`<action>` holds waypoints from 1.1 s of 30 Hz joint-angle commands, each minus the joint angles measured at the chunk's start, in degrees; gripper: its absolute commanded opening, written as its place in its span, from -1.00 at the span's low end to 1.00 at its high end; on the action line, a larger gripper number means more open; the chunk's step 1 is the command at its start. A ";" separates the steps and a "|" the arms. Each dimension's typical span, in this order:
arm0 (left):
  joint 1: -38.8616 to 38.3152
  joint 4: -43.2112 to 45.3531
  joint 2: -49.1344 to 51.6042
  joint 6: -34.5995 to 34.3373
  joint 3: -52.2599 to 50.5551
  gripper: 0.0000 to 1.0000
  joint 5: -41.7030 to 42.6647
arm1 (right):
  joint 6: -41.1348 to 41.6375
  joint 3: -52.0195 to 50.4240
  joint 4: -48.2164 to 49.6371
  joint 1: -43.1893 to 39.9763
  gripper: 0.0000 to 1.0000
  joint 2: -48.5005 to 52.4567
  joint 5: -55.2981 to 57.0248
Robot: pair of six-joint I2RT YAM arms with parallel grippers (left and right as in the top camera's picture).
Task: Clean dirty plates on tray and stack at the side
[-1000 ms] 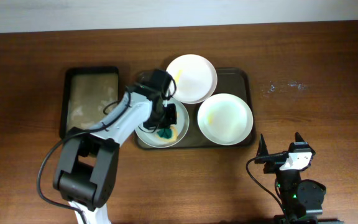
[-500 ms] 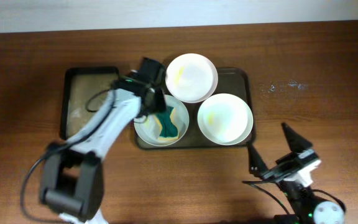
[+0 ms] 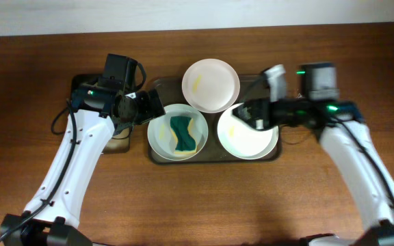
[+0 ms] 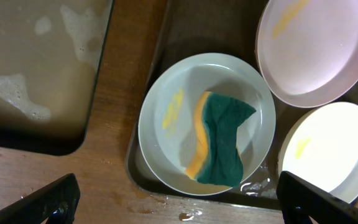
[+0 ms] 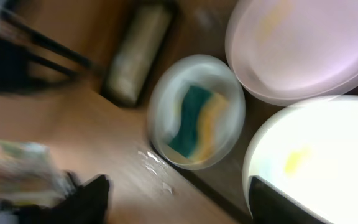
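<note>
Three round, shallow white plates sit on the large dark brown-grey rectangular tray (image 3: pixel 214 160) on the brown wooden table (image 3: pixel 361 41). The left plate (image 3: pixel 161 137) holds a green-and-yellow sponge (image 3: pixel 181 134) lying flat beside a yellowish smear. The back plate (image 3: pixel 211 85) reaches out over the tray's far rim and shows a yellow streak, and the right plate (image 3: pixel 252 140) carries a small yellow spot. The left gripper (image 3: pixel 148 106) hovers over the tray's left edge, just beside the left plate, its jaws spread wide and holding nothing. The right gripper (image 3: pixel 250 113) hangs over the far-left part of the right plate; its wrist view is blurred, but the jaws look parted and empty. Left of the big tray lies a smaller black tray (image 4: pixel 36 140) of tan, sudsy water.
</note>
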 commanded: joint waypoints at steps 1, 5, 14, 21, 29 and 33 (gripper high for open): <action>-0.17 -0.26 -0.07 1.66 -0.15 0.99 0.42 | 6.45 5.90 -3.23 9.31 0.40 3.96 27.10; -0.17 -1.14 -0.07 1.66 -0.15 0.99 0.42 | 7.28 10.40 -2.71 13.73 0.97 13.38 30.12; -0.28 -1.53 -0.07 1.66 -0.17 0.99 0.42 | 7.43 10.25 6.36 18.53 -0.13 27.10 25.09; -0.50 -1.81 -0.04 1.66 -0.17 0.99 0.44 | 7.45 10.25 9.35 19.65 -0.19 29.55 29.92; -0.50 -2.32 -0.04 1.68 -0.17 1.00 0.48 | 8.83 9.88 10.93 19.67 -0.27 33.64 31.06; -0.50 -2.38 0.00 3.43 -0.17 0.87 0.87 | 8.96 9.88 11.32 19.65 -0.49 34.42 30.47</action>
